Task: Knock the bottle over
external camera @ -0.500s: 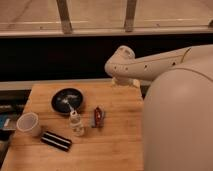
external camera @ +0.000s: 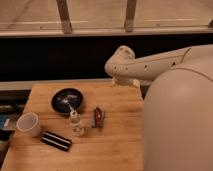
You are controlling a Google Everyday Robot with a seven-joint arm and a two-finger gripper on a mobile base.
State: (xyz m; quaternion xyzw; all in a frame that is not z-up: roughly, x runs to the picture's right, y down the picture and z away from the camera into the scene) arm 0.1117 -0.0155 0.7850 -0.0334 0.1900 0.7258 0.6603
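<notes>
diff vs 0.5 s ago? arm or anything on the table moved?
No visible change. The gripper hangs over the far edge of the table, well apart from the bottle, which stands upright between the mug and the red-and-silver object.

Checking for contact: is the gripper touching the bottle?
Apart. The camera view shows the gripper at the far edge of the table, bare wood between it and the upright bottle.
</notes>
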